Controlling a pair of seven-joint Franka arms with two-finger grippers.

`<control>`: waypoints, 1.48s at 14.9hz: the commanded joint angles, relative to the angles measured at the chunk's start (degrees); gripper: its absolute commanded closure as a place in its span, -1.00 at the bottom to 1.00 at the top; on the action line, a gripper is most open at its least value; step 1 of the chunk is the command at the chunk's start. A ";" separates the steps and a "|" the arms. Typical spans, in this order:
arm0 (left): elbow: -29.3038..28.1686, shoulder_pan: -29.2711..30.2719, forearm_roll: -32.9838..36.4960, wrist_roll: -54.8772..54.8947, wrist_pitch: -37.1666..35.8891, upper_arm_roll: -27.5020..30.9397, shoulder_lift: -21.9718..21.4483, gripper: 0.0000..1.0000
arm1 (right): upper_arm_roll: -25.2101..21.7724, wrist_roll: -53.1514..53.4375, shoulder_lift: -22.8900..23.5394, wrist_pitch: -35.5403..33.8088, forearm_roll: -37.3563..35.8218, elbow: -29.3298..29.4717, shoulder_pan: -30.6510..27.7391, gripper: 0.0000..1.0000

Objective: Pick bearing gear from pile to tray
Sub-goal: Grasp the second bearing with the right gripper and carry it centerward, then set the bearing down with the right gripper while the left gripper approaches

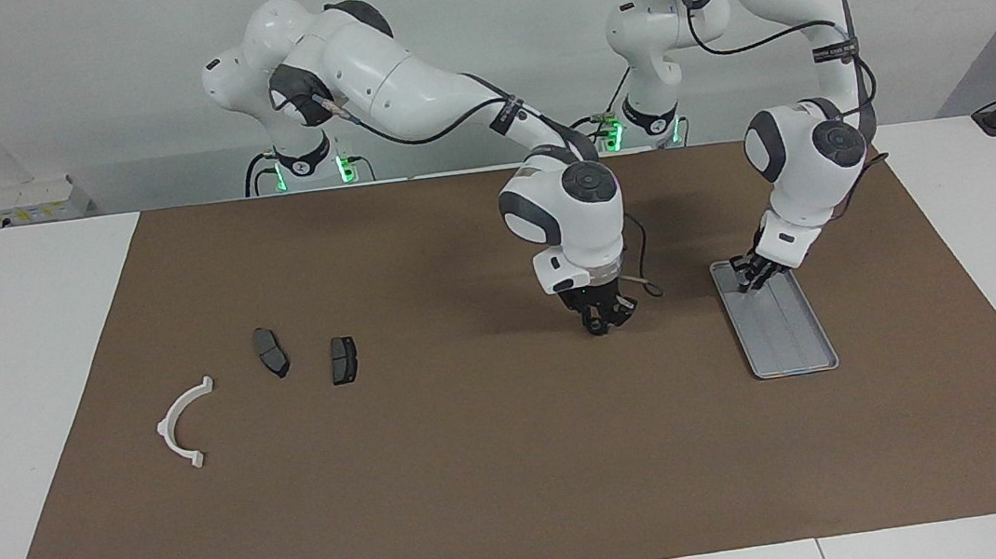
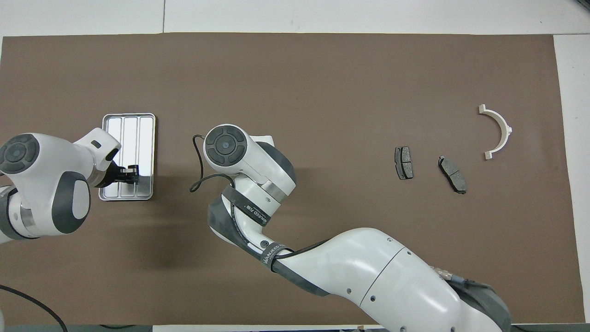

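Observation:
The tray (image 1: 796, 339) lies on the brown mat toward the left arm's end of the table; it also shows in the overhead view (image 2: 130, 124). My left gripper (image 1: 751, 279) points down into the tray's end nearer the robots, at or just above its floor, and shows in the overhead view (image 2: 130, 175). My right gripper (image 1: 599, 322) hangs low over bare mat beside the tray, between the tray and the pile; in the overhead view its own wrist hides it. The pile shows a white half-ring bracket (image 1: 184, 423) and two dark grey brake pads (image 1: 271, 352) (image 1: 343, 360). No tiny black round pieces show.
The brown mat (image 1: 484, 487) covers most of the white table. In the overhead view the bracket (image 2: 498, 131) and the pads (image 2: 404, 163) (image 2: 452, 174) lie toward the right arm's end. The right arm's long forearm (image 2: 368, 272) crosses the mat's near part.

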 commanded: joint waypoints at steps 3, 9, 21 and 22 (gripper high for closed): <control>-1.50 -0.35 -0.14 -0.66 1.60 0.43 -1.25 -0.51 | -0.20 2.92 0.86 0.35 -1.40 1.40 0.50 0.67; 7.20 -3.60 -1.54 -6.02 -1.82 0.34 1.73 -0.51 | -0.37 2.92 0.77 -0.88 -1.58 1.58 0.59 -1.00; 11.95 -7.55 -1.54 -14.53 -3.67 0.08 3.23 -0.69 | -0.81 -12.61 -9.77 -7.90 3.68 1.41 -9.24 -1.00; 12.48 -9.03 -1.54 -16.29 -4.02 0.17 3.32 -0.70 | -0.81 -15.33 -11.08 -9.48 5.17 1.40 -10.82 -1.00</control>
